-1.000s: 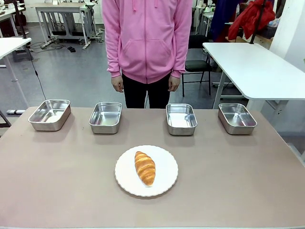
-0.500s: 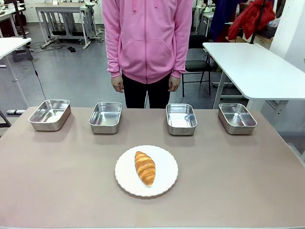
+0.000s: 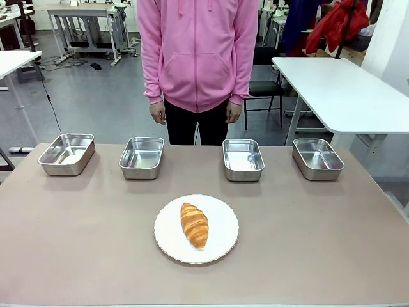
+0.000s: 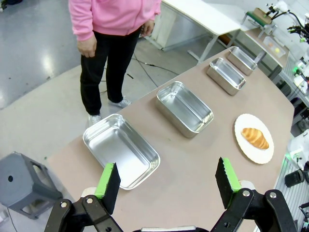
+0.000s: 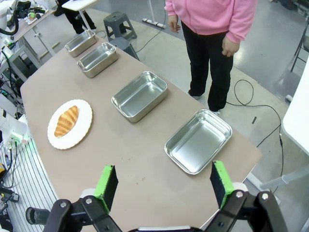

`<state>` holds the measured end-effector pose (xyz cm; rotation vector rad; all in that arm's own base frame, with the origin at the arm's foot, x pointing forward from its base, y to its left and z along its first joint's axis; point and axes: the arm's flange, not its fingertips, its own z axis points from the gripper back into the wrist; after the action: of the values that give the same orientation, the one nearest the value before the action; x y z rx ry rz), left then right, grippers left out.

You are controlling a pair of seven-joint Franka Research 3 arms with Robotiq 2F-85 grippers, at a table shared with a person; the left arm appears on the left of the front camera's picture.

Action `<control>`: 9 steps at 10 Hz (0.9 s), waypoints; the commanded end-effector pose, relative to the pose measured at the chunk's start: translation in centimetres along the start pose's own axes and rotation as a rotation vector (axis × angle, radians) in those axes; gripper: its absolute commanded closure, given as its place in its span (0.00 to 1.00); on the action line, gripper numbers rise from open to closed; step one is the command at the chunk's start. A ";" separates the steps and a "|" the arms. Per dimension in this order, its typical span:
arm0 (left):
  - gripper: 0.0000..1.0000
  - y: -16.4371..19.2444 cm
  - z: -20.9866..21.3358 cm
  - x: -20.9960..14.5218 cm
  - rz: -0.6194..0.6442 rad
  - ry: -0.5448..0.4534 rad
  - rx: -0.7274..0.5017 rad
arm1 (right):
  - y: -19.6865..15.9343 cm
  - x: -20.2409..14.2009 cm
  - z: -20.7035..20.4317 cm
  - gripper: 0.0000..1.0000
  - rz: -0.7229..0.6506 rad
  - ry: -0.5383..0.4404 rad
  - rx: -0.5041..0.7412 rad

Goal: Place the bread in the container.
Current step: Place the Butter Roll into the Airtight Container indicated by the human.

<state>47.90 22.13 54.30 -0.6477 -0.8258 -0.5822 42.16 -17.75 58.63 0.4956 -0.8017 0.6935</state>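
Left gripper [image 4: 167,186]: jaws wide apart, nothing between the green pads; it hangs high, well to the left of the plate [image 3: 221,225].
Right gripper [image 5: 163,184]: jaws also spread and empty, high and well to the right of the plate.
Likely reason: a waiting pose that keeps the whole table [image 3: 77,243] in sight.
Bread [image 3: 194,225]: lies lengthwise in the middle of the plate, untouched, apparently within reach of either arm.
Steel pans [image 3: 141,167]: four empty look-alikes in a row beyond the plate, two on each side of it.
Person: stands past the row, behind the plate, hands [image 3: 157,113] hanging at the sides.
Unclear: which pan is meant.
Cut off: the gripper bodies at the wrist views' lower edges.
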 end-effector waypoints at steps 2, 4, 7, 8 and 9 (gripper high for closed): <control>0.00 -0.1 0.1 0.0 -0.008 -0.012 -0.010 | 0.1 0.2 0.0 0.00 0.005 -0.004 0.002; 0.00 -0.1 0.1 0.0 -0.008 -0.012 -0.010 | 0.1 0.2 0.0 0.00 0.005 -0.004 0.002; 0.00 -0.1 0.1 0.0 -0.008 -0.012 -0.010 | 0.1 0.2 0.0 0.00 0.005 -0.004 0.002; 0.00 -0.1 0.1 0.0 -0.008 -0.012 -0.010 | 0.1 0.2 0.0 0.00 0.005 -0.004 0.002; 0.00 -0.1 0.1 0.0 -0.008 -0.012 -0.010 | 0.1 0.2 0.0 0.00 0.005 -0.004 0.002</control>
<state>47.90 22.13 54.30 -0.6477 -0.8258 -0.5822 42.16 -17.75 58.63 0.4956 -0.8017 0.6935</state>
